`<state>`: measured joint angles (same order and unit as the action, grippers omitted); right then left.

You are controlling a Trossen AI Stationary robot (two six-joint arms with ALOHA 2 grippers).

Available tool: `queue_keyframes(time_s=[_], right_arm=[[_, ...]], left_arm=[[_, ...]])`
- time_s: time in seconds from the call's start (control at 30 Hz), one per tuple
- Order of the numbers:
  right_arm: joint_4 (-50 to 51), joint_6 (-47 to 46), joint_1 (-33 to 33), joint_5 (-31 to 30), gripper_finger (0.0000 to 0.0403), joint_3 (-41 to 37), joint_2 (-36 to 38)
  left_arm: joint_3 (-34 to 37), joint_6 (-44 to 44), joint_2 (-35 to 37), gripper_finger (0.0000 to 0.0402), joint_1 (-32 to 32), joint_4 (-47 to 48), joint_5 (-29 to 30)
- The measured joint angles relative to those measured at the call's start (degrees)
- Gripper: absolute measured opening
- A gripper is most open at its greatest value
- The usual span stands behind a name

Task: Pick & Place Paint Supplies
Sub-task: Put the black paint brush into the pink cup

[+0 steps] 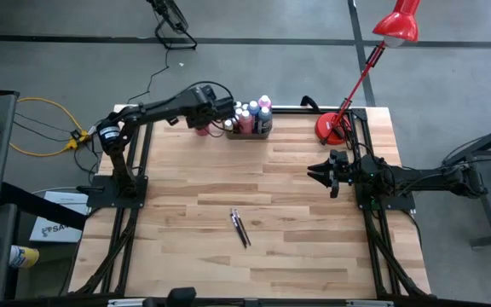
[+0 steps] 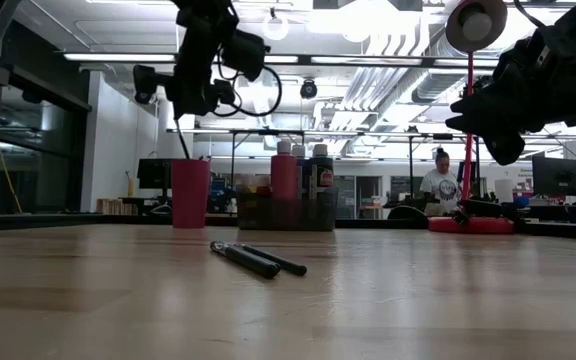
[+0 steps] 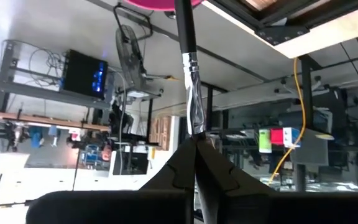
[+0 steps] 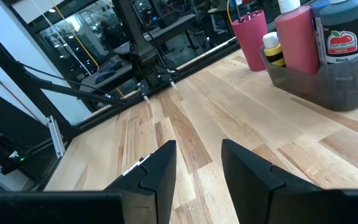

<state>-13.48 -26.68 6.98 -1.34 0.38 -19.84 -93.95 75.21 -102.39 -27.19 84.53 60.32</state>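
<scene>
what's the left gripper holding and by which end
The left gripper is shut on a paintbrush, pinching it at the bristle end of the silver ferrule.

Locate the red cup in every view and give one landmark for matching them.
High view: red cup mostly hidden under the left tool, beside the grey tray.
Low view: left of the tray, mid-picture.
Left wrist view: only its rim, top edge.
Right wrist view: upper right.
Shared landmark: the tray.
</scene>
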Motion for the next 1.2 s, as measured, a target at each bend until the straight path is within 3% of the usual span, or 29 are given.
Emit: queue_keyframes(time_s=[0.2, 0.5, 0.63, 0.73, 0.83, 1.0, 1.2], right_arm=[[0.0, 0.0, 0.0, 0.0, 0.0122, -0.02, 0.02], [-0.02, 0.0, -0.01, 0.0, 0.0122, 0.0, 0.02], [-0.01, 0.0, -0.02, 0.0, 0.0122, 0.0, 0.02], [-0.01, 0.0, -0.02, 0.0, 0.0122, -0.01, 0.01], [-0.01, 0.0, -0.01, 0.0, 0.0122, 0.0, 0.0], [-0.01, 0.0, -0.01, 0.0, 0.0122, -0.01, 0.01], [-0.02, 0.0, -0.02, 0.0, 0.0122, -0.02, 0.02]], left_arm=[[0.0, -0.45, 0.0, 0.0012, 0.24, -1.12, 0.22], [0.0, -3.53, 0.0, 0.0128, 0.28, -0.83, 1.73], [-0.27, -8.38, 0.0, 0.016, 1.4, -0.11, 4.6], [-2.01, -15.84, -0.02, 0.0166, 2.89, 1.67, 3.09], [-4.26, -26.65, -0.02, 0.0166, 4.66, 3.54, -4.47], [-6.99, -49.18, -0.02, 0.0166, 7.05, 3.76, -24.42], [-4.92, -71.62, -0.02, 0.0166, 10.05, -1.26, -41.54]])
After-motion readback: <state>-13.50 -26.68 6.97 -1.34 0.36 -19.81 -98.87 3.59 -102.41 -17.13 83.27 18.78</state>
